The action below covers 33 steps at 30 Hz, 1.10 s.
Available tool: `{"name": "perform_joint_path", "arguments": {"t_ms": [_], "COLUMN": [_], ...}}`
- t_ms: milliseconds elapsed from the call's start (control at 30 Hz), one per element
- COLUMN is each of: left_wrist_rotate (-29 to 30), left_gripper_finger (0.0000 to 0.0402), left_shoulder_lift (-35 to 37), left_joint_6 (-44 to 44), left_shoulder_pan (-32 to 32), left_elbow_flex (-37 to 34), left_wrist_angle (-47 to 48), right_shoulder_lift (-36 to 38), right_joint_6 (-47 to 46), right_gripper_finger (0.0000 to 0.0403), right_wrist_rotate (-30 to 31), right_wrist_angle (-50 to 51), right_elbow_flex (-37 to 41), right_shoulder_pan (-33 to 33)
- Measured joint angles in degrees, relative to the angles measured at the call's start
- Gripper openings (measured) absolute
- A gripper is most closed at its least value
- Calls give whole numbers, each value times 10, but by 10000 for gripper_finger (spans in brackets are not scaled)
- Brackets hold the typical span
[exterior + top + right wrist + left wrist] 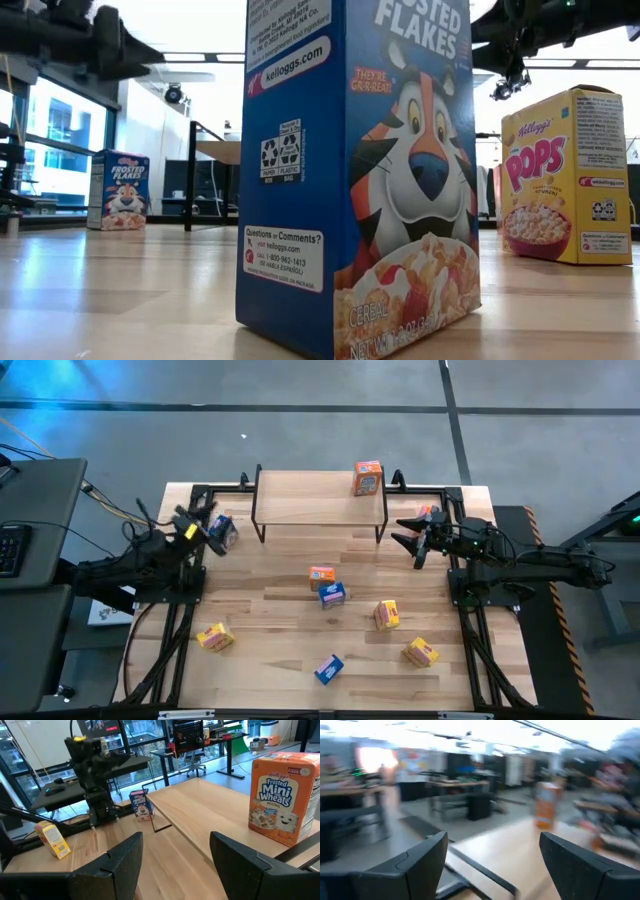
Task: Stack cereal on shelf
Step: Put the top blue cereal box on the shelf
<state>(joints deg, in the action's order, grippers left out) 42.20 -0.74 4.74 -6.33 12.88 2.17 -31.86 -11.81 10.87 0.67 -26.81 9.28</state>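
Seen from above, a wooden table is holding a low shelf along its far edge, with one orange cereal box standing upright on the shelf's right end, probably the start of the stack. Eight more small boxes are lying scattered across the table, among them a blue box near the middle. The left gripper is hovering beside the shelf's left end, its claw spread wide and holding nothing. The right gripper is hanging just off the shelf's right end, its fingers parted and empty, apparently positioned to fetch another box.
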Motion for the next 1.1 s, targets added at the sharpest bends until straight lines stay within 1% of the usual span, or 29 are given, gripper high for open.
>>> {"name": "perform_joint_path", "arguments": {"t_ms": [67, 133, 233, 333, 400, 500, 567, 667, 733, 800, 867, 933, 1000, 1100], "left_wrist_rotate": [41, 64, 79, 78, 66, 24, -14, -90, -124, -133, -134, -134, -131, -103], "left_gripper_finger": [307, 307, 307, 307, 307, 307, 307, 307, 307, 307, 307, 307, 307, 307], "left_shoulder_lift": [0, -1, -8, -12, -12, -12, -12, -12, -12, -12, -13, -14, -24, -53], "left_joint_6": [-6, -8, -41, -83, -104, -141, -154, -188, -192, -192, -190, -170, -150, -126], "left_shoulder_pan": [0, 0, 0, 0, 0, 0, 0, 0, 0, 0, 0, 0, 0, 0], "left_elbow_flex": [21, 44, 73, 86, 86, 85, 85, 85, 85, 84, 86, 99, 125, 171], "left_wrist_angle": [18, 58, 119, 167, 197, 230, 230, 229, 228, 220, 192, 170, 169, 186], "right_shoulder_lift": [0, 0, 0, 0, 0, 0, 0, 0, 0, -1, -1, -1, -1, -1], "right_joint_6": [1, 2, 3, 3, 4, 4, 3, 2, 3, 3, 3, 3, 3, 3], "right_gripper_finger": [224, 224, 224, 224, 224, 224, 224, 224, 224, 224, 224, 224, 224, 224], "right_wrist_rotate": [0, -1, -1, -1, -1, -1, -1, -1, -1, -1, -1, -1, -1, -1], "right_wrist_angle": [0, 0, 0, 3, 4, 4, 4, 4, 4, 4, 4, 5, 12, 20], "right_elbow_flex": [0, 0, 0, 0, 0, 0, 0, 0, 0, 0, 0, 0, 0, 0], "right_shoulder_pan": [0, 0, 0, 0, 0, 0, 0, 0, 0, 0, 0, 0, 0, 0]}}
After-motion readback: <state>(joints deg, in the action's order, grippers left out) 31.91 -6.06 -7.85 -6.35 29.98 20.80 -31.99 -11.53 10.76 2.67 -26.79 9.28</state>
